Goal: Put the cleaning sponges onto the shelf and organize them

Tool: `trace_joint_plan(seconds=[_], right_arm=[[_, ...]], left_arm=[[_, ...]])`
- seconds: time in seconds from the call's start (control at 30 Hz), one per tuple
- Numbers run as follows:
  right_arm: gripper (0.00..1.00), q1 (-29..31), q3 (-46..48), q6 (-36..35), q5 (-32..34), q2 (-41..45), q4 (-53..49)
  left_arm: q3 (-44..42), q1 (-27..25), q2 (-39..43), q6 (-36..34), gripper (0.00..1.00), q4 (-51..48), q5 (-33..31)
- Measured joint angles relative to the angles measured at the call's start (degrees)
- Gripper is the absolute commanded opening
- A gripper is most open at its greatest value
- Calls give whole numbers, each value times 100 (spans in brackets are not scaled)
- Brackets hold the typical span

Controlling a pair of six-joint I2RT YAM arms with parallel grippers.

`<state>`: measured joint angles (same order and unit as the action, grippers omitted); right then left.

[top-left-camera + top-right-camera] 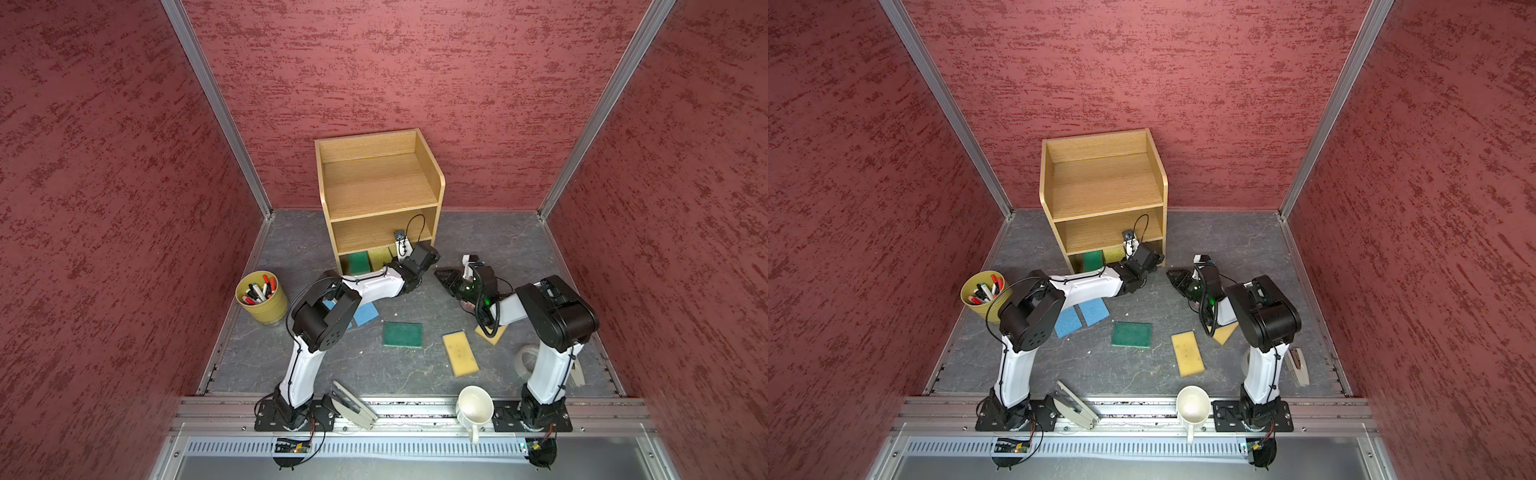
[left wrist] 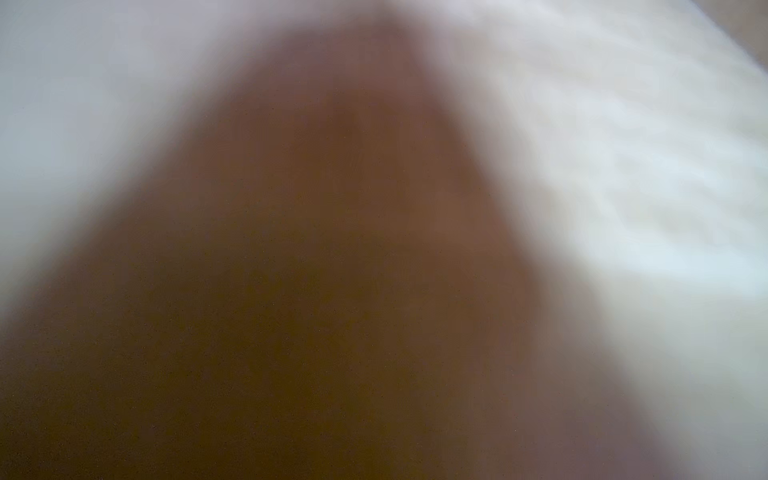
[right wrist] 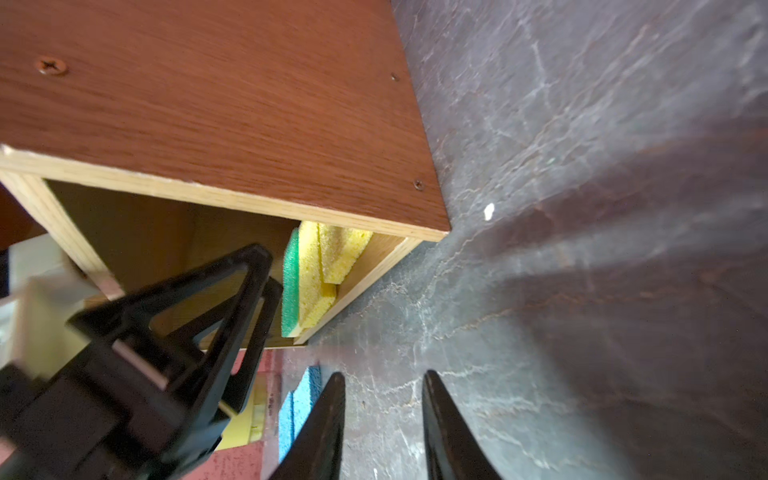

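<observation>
L tool (image 3: 266, 270): tips at shelf (image 1: 430, 187) bottom tier, grip can't tell
R tool (image 3: 384, 386): narrow gap, empty, over table (image 1: 498, 241)
Shelved sponges (image 3: 309, 282): green + yellow, bottom tier

The left arm (image 1: 300, 365) and the right arm (image 1: 549, 370) are built alike: white link shells between boxy black joint housings, with black cables (image 1: 417, 215) tied along them. The left elbow cap (image 1: 331, 340) carries a ring of small holes. A green light (image 1: 485, 300) glows on the right wrist. The left tool (image 3: 266, 270) and the right tool (image 3: 383, 374) are black, with skeletal triangular fingers. Farthest from the shelf (image 1: 428, 166), black base plates (image 1: 266, 415) end each arm.
</observation>
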<state>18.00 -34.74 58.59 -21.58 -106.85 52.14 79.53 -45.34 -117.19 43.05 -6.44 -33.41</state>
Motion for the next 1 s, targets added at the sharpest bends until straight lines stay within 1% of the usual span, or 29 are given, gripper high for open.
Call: trace_joint_plan(seconds=[0.07, 0.13, 0.3, 0.43, 0.47, 0.57, 0.67, 0.8, 1.0], right_arm=[[26, 83, -2, -273, 184, 227, -313], [25, 208, -17, -588, 431, 474, -614], [25, 942, -245, -1631, 1200, 848, -1283], [25, 1611, -435, -2629, 1834, 879, -1626], [25, 1755, -474, -2916, 1996, 879, -1665], [30, 2017, -588, -3700, 2315, 837, -1672], [34, 2050, -750, -4343, 2549, 654, -1690], [38, 2041, -1169, -5010, 2791, 203, -1838], [39, 2041, -1792, -5744, 3032, -332, -2065]], left_arm=[[-382, -175, 192, 4, 43, -13, 151], [-776, -367, 367, 0, 42, -42, 304], [-1655, -822, 1126, 0, 42, -114, 426], [-2103, -1003, 1919, 35, 43, -24, 400], [-2240, -1034, 2140, 55, 44, -33, 356], [-2782, -1060, 2769, 251, 48, -39, 278], [-3362, -1054, 3414, 501, 51, -87, 133], [-4065, -953, 4330, 857, 53, -332, -101], [-4822, -625, 5803, 1233, 54, -833, -411]])
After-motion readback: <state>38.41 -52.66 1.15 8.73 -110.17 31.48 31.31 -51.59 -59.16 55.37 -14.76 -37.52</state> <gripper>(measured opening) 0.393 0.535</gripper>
